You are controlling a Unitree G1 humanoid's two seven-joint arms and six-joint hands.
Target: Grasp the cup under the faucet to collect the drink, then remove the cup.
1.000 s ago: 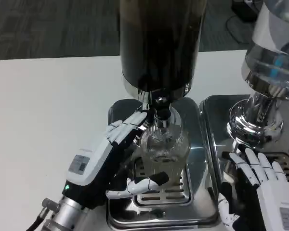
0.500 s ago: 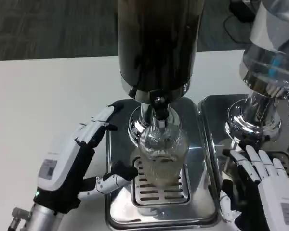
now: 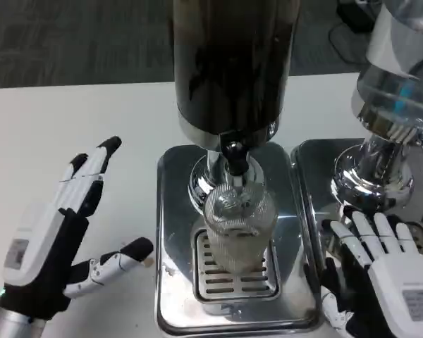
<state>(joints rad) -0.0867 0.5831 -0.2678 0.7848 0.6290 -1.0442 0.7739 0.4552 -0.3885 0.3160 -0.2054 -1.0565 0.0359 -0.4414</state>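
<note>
floor: grey carpet (image 3: 77, 42) | furniture: white table (image 3: 56, 120) | far right: dark cables (image 3: 349, 24) on floor

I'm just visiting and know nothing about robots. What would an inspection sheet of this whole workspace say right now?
Surface: white table, bare at left.
Job's things: clear ribbed glass cup upright on slotted drip grille, under faucet of dark drink dispenser.
Clutter: second chrome dispenser on steel tray.
Hands: left hand open, apart from cup; right hand open over right tray.
Cables: dark cable on floor.
Surroundings: grey carpet.
</note>
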